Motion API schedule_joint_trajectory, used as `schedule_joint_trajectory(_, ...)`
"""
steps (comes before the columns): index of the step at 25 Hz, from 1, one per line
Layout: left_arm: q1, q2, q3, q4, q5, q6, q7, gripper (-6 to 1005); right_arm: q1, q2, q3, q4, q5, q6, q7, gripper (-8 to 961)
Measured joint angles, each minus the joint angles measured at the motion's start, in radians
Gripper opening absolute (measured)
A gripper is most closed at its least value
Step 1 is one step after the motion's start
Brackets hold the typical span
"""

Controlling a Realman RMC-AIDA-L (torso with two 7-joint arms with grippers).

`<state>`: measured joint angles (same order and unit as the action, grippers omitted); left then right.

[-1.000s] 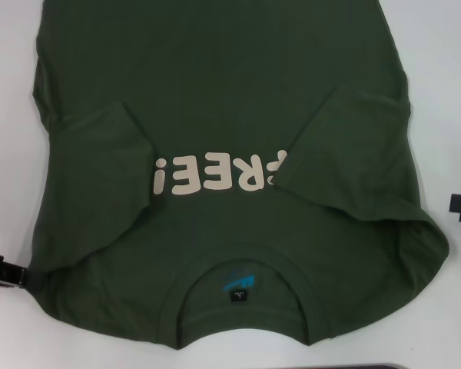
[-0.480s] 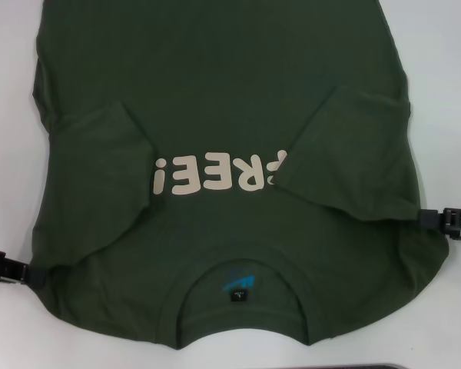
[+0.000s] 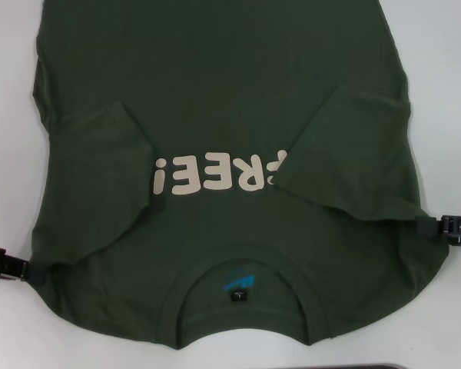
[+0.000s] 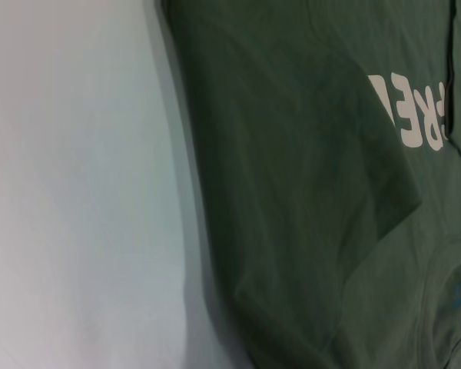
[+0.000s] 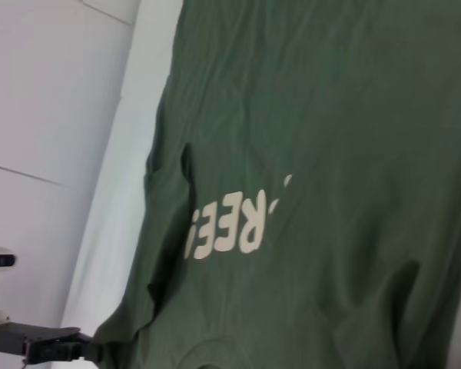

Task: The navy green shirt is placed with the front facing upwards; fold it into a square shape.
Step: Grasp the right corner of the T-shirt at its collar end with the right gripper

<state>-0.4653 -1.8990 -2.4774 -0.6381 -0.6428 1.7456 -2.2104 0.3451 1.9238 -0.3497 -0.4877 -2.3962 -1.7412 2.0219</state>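
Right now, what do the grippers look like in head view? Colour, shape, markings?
Only the tips show. The left gripper is black, blocky, with matte plastic segments. The right gripper is black too, squared off, with a small pale teal patch on its outer end. No cables or lettering are visible on either.

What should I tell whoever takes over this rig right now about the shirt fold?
Left gripper: at the shirt's left shoulder edge, near the collar end; closed on the fabric.
Right gripper: at the right shoulder edge; grip state not visible.
Navy green shirt: flat on the white table, front up, collar nearest the robot.
Done: both sleeves folded inward; the right one covers the first letter of the FREE! lettering.
Left: fold the length over to form a square.
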Motion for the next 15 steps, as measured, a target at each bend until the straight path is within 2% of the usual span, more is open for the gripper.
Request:
schedule_joint_trajectory(7, -0.010, 0.000, 0.005, 0.000, 0.001, -0.012, 0.000, 31, -0.003, -0.001, 0.000, -0.001, -0.031, 0.024, -0.008, 628)
schedule_joint_trajectory(12, -0.012, -0.001, 0.002, 0.000, 0.002, -0.014, 0.000, 31, -0.003, 0.004, 0.000, -0.002, -0.032, 0.028, -0.015, 384)
schedule_joint_trajectory(15, -0.012, -0.001, 0.002, 0.000, 0.002, -0.014, 0.000, 31, -0.003, 0.006, 0.000, -0.002, -0.032, 0.028, -0.025, 280)
